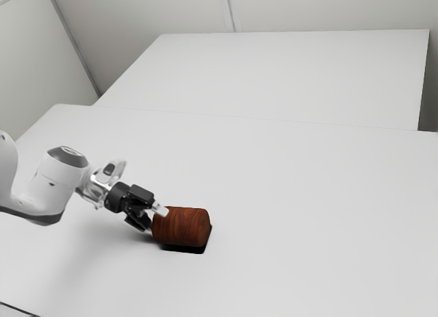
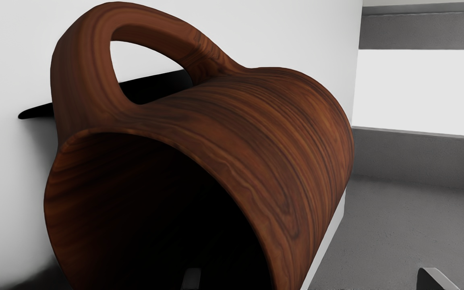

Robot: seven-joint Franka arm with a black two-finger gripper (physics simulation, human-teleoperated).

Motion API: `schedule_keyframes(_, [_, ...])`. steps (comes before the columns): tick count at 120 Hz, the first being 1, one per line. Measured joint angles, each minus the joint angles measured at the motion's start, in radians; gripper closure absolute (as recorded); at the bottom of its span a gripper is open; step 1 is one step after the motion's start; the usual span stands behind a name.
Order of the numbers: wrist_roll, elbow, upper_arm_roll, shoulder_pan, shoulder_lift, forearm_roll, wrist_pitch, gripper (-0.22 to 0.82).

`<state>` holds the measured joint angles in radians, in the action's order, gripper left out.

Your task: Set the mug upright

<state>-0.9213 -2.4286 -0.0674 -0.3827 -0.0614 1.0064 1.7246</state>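
The dark wooden mug (image 1: pixel 181 226) lies on its side on the white table, its mouth end toward the gripper (image 1: pixel 155 220). In the wrist view the mug (image 2: pixel 280 153) shows its dark opening and its handle (image 2: pixel 83 72), which sticks out sideways over the table. The gripper (image 2: pixel 314 278) is open at the mouth: one fingertip (image 2: pixel 192 278) appears within the opening, the other (image 2: pixel 435 278) stands outside the mug's wall. The rim lies between them, with a wide space on the outer side. How deep the inner fingertip reaches is hard to judge.
The white table (image 1: pixel 294 214) extends around the mug, with a second white surface (image 1: pixel 274 77) behind it. Pale walls (image 1: pixel 150 9) rise beyond. A grey floor (image 2: pixel 409 233) shows past the table's edge in the wrist view.
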Motion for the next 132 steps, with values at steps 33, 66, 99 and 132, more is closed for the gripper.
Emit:
schedule_keyframes(33, [-0.055,0.0,-0.001,0.006,-0.006,0.036,-0.052,0.33])
schedule_keyframes(66, [-0.094,0.0,-0.003,0.02,-0.007,0.052,-0.065,0.66])
schedule_keyframes(99, [-0.115,0.007,-0.02,0.014,0.02,0.053,-0.056,0.76])
schedule_keyframes(132, [-0.071,0.071,-0.102,0.003,0.143,-0.052,-0.037,0.78])
